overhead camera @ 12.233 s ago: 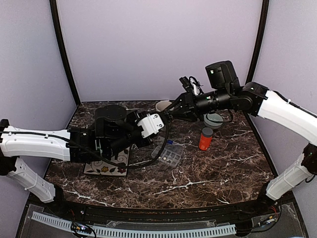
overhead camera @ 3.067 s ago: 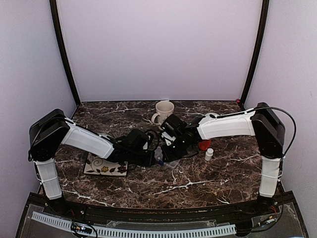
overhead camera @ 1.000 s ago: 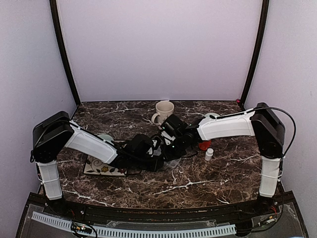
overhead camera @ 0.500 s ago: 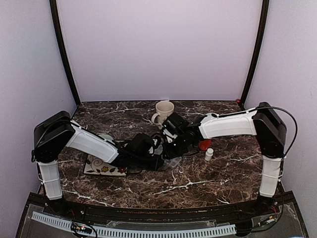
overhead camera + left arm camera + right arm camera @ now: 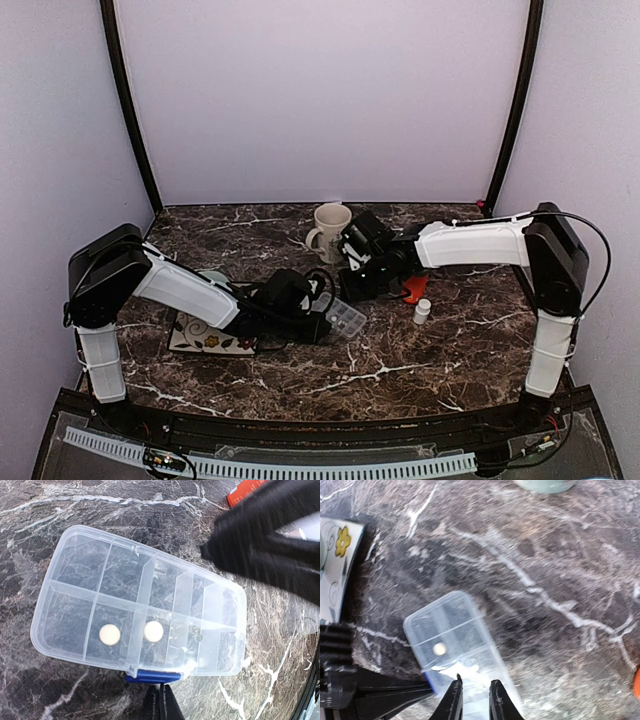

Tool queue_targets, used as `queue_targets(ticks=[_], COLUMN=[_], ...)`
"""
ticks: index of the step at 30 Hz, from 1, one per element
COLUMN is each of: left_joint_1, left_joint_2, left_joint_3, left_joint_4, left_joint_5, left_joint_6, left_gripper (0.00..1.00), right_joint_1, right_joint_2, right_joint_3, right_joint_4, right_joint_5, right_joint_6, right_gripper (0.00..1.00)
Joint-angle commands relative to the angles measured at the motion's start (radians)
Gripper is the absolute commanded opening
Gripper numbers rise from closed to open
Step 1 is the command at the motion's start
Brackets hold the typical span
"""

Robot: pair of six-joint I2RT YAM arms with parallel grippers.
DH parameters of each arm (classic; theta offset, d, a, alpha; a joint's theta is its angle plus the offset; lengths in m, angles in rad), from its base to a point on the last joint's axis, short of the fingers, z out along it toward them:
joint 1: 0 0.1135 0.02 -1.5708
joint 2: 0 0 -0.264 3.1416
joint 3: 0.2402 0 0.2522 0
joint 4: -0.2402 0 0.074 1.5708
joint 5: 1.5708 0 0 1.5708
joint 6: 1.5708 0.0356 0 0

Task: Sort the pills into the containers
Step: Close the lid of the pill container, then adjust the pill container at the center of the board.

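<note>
The left pincer is pressed together on the blue clasp of the organiser box, which sits mid-way across the table. That thin hold could let the light box twist or tip. Two white pills lie in neighbouring compartments of the row beside the clasp, and a jolt might hop them over the low walls. The right pincer hangs above the box, tips slightly apart with nothing visible between them. A careless descent could knock the box askew.
</note>
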Motion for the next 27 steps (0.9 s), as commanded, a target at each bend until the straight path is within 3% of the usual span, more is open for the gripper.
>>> queue_targets(ticks=[1,11,27], left_joint_1=[0.007,0.007,0.007], left_joint_2=[0.002,0.002,0.014], left_joint_3=[0.001,-0.005,-0.011], left_joint_4=[-0.047,-0.059,-0.057], left_joint_5=[-0.026,-0.047,-0.088], left_joint_6=[0.004,0.004,0.028], left_gripper=[0.0,0.0,0.0], right_joint_1=[-0.035,-0.064,-0.048], right_joint_2=[0.043,0.149,0.143], right_joint_3=[0.015,0.087,0.02], right_joint_4=[0.027,0.005,0.043], right_joint_5=[0.023,-0.036,-0.154], right_joint_6=[0.003,-0.012,0.032], right_gripper=[0.15,0.11,0.09])
